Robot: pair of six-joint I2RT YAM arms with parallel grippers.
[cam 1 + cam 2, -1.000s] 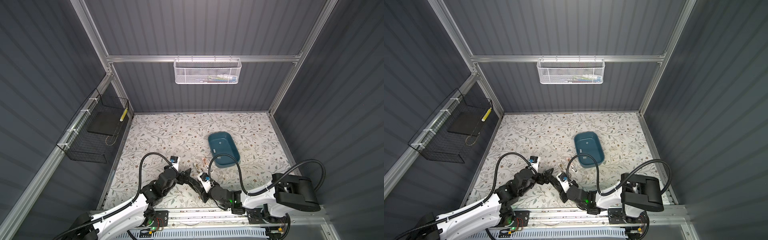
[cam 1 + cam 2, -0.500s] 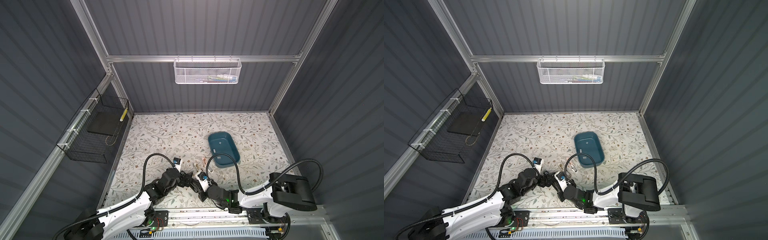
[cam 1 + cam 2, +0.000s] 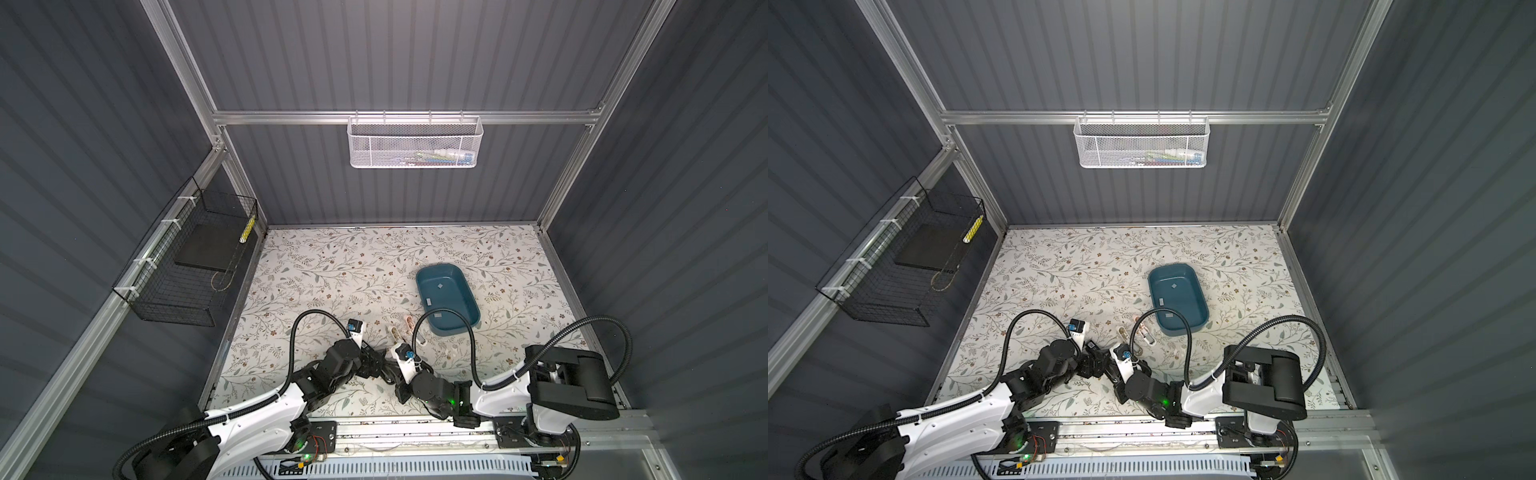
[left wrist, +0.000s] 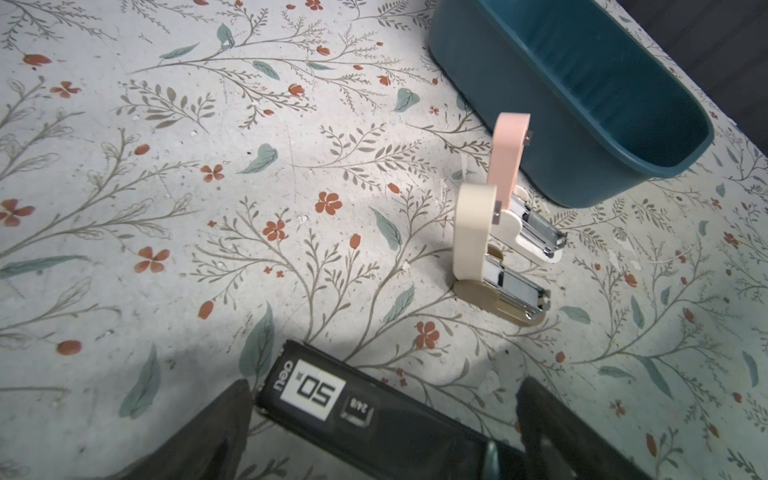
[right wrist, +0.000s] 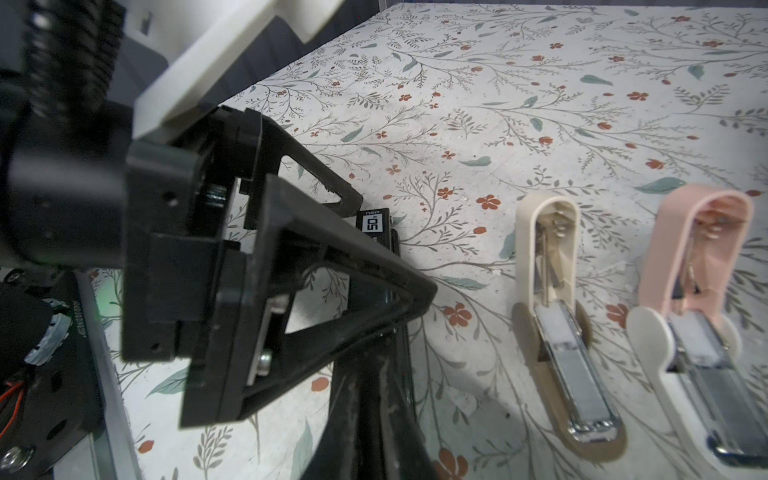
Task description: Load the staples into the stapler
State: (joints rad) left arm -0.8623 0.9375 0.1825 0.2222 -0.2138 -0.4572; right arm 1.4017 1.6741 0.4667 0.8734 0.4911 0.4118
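With the left gripper (image 4: 386,424) splayed wide astride the black stapler (image 4: 316,390) at the near edge and the right gripper (image 5: 376,357) clenched at its end (pinched part cannot be told), it is best pinned flat before being opened; the staples (image 3: 439,286) lie in the teal tray (image 4: 498,108), farther right.

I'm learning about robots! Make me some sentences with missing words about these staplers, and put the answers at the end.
1. Beside the teal tub, ____ small staplers stand open: the cream stapler and the pink stapler.
2. The staples lie ____ the teal tub.
3. The label on the black stapler shows the number ____.
4. The left gripper has its jaws on either side of the black stapler, and they are ____.

Missing words: two, inside, 50, open.
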